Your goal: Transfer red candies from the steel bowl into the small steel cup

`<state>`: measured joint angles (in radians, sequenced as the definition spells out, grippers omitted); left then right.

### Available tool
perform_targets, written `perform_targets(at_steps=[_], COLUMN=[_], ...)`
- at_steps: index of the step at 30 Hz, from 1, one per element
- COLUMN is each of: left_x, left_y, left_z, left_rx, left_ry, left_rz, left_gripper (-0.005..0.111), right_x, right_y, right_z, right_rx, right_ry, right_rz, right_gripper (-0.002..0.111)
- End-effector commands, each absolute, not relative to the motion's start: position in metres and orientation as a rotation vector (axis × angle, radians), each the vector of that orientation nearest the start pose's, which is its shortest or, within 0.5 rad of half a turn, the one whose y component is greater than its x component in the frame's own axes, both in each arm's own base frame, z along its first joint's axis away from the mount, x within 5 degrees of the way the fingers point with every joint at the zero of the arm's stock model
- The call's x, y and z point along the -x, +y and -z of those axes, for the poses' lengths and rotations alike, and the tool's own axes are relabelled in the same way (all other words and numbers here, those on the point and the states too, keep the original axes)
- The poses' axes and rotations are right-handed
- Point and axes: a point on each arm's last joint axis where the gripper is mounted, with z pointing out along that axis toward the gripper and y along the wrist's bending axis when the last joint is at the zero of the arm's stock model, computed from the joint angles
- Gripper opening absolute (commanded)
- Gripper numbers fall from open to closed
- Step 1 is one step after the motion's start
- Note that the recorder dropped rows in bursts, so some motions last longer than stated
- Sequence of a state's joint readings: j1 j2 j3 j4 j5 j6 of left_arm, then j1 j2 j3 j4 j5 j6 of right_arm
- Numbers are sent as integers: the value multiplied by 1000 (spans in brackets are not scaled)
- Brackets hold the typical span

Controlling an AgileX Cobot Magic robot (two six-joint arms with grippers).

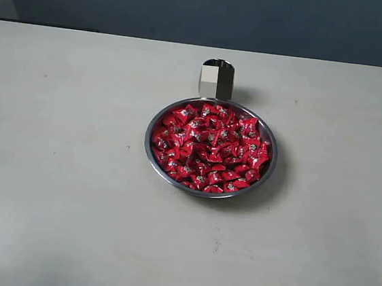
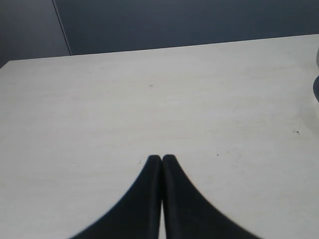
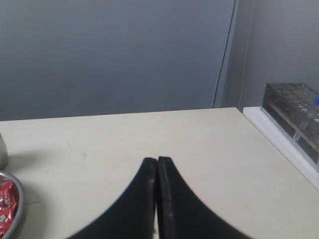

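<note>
Black fingers on the right claw [image 3: 157,160] are pressed together, holding nothing. Left claw [image 2: 162,159] is the same: tips touching, empty, only bare table [image 2: 149,99] ahead of it. Neither claw is near the work, and neither arm shows in the exterior view.

In the right wrist view, a sliver of the bowl [image 3: 19,199] with candies [image 3: 5,204] sits at the frame edge, well apart from the tips and off the claw's line. The cup [image 3: 2,149] just shows beyond it. A clear rack [image 3: 294,112] sits off the table on the other side.

In the exterior view, the bowl is mid-table and heaped with candies. The cup stands upright just behind it. Can't tell if the rims touch.

Progress: reads as not started. Bowl looks full, no candy visible in the cup (inside mostly hidden), none on the table. All transfers are still to do.
</note>
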<state>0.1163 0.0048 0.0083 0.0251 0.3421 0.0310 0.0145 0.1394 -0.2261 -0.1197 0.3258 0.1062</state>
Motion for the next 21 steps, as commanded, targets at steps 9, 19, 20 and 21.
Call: perform_targets(at_steps=[9,19,20,21], left_x=[-53,-53,-53,-53], left_y=[7,7,7,7], left_z=[-183,-183,-183,-183], left_rx=[55,55,55,55], left_ry=[1821,1821,1821,1821], left_rz=[-124,-124,-124,-124], left_gripper=[0,0,0,0], right_x=[-88,-111,-111,-111], right_y=[-3,-2,-2,-2], right_z=[-321,-339,-339,-340], right_rx=[-6,-2,-1,-1], right_ry=[1712,1706,1703,1699], right_rz=[37,30,30,30], right_gripper=[0,0,0,0])
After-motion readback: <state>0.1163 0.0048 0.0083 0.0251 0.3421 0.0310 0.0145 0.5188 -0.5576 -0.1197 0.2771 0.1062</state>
